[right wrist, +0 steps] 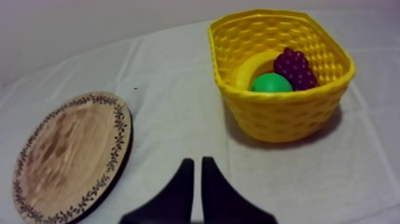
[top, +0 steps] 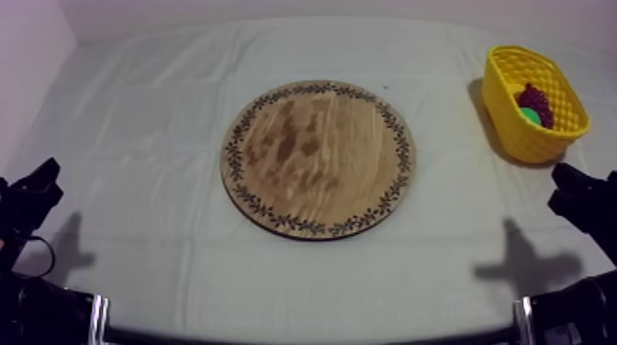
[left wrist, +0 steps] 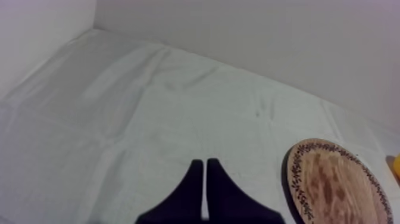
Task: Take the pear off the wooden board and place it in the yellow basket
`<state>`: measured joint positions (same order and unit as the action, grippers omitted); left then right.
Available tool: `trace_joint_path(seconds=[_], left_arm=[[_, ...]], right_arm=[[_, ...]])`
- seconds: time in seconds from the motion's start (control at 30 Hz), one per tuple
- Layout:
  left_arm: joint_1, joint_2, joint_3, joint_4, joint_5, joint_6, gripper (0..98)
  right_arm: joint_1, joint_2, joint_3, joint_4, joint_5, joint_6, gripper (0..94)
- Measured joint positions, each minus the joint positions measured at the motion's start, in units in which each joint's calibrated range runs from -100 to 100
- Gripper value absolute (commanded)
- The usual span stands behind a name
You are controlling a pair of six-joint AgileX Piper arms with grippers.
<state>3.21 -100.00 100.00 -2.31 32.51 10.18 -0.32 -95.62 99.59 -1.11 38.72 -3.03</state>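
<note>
Yellow basket [top: 514,133] at upper right holds the green pear [top: 530,115] beside the grapes [top: 538,99]. Wooden board [top: 319,158] lies mid-frame on the surface [top: 138,183]. Both jaws are clenched, holding nothing.

Robot test bench, the sort found in a lab. A table [top: 138,138] under a smooth grey-white cloth stands against plain pale walls [left wrist: 268,42] that meet behind its far left corner. Two black robot arms sit at its near edge: the left arm [top: 28,197] at the near left corner, the right arm [top: 583,197] at the near right. The props look staged: a round wooden board [top: 319,158] at the table's middle, and a yellow basket [top: 510,128] holding toy grapes [top: 535,103] near the far right corner.
</note>
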Motion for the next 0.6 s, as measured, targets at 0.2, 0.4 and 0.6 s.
trace_joint_path(seconds=[0.2,0.4,0.6], left_arm=[[0.0,0.0,0.0,0.00,0.0,0.0,0.1],[0.0,0.0,0.0,0.00,0.0,0.0,0.1],[0.0,0.0,0.0,0.00,0.0,0.0,0.1]], right_arm=[[0.2,0.0,0.1,0.2,-0.3,0.1,6.8],[-0.3,0.0,0.1,0.1,-0.5,6.7,1.4],[-0.4,0.0,0.1,0.1,-0.5,16.1,0.7]])
